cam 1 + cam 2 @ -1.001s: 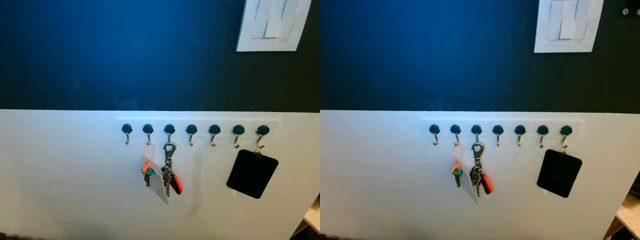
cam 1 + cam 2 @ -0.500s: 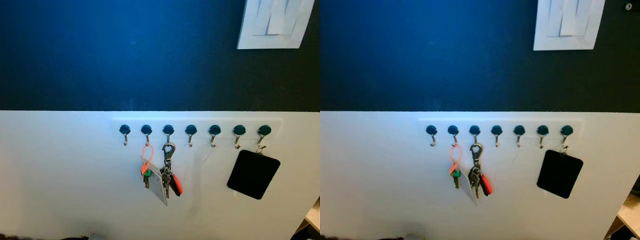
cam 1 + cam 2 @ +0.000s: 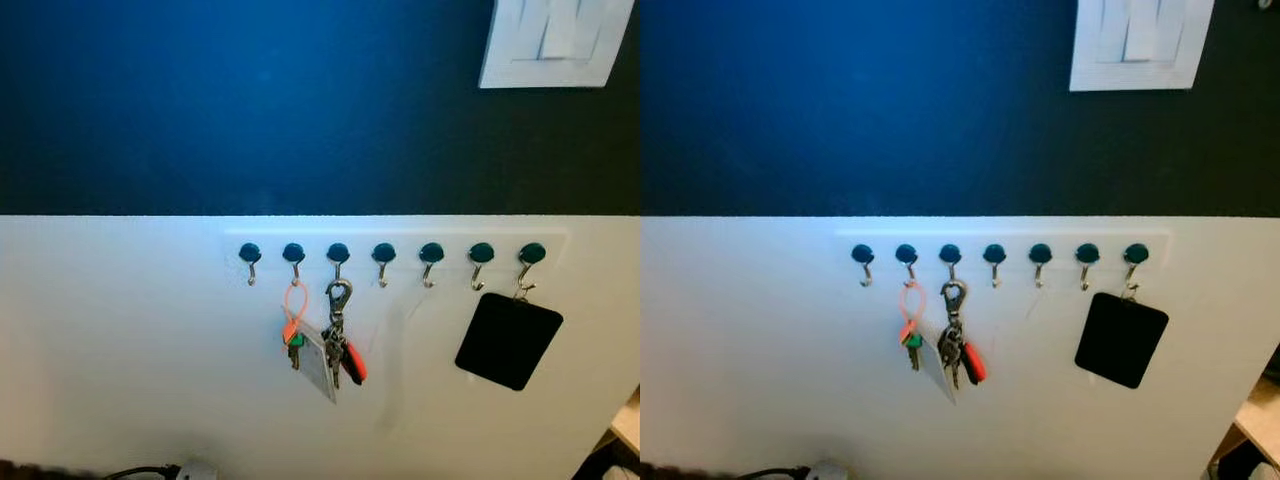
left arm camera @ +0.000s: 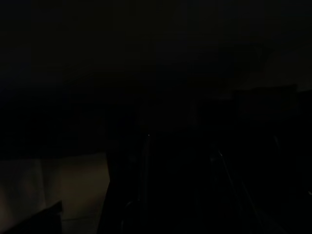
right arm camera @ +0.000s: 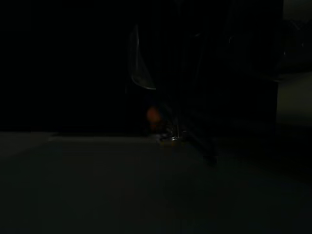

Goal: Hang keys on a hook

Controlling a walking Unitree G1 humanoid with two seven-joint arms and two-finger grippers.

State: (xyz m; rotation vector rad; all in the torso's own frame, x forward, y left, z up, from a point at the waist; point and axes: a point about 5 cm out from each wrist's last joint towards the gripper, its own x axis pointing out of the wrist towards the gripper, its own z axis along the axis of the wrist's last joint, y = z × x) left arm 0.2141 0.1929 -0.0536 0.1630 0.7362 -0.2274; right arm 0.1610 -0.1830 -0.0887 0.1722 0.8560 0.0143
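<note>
While we face the wall, a rail of seven teal-capped hooks (image 3: pixel 384 254) runs level across the white lower panel, just under the dark blue band. Two bunches already hang there: an orange-looped key set (image 3: pixel 293 322) on the second hook from our left, and a carabiner bunch with a red fob (image 3: pixel 340 340) on the third, each dangling straight down, side by side and partly overlapping at a clear tag. A black tag (image 3: pixel 508 341) hangs tilted from the seventh hook. The first, fourth, fifth and sixth hooks stand bare.

Our right wrist view is very dark; a faint orange spot and a small metallic glint (image 5: pixel 168 137) show ahead of the camera, possibly keys, but we cannot tell whether the right gripper holds anything or how far it is open. Our left wrist view is nearly black, and its gripper's state is equally unreadable.

We judge the hooks lie above and ahead of both arms, so the next move is an upward reach; which arm is nearer we cannot tell.
</note>
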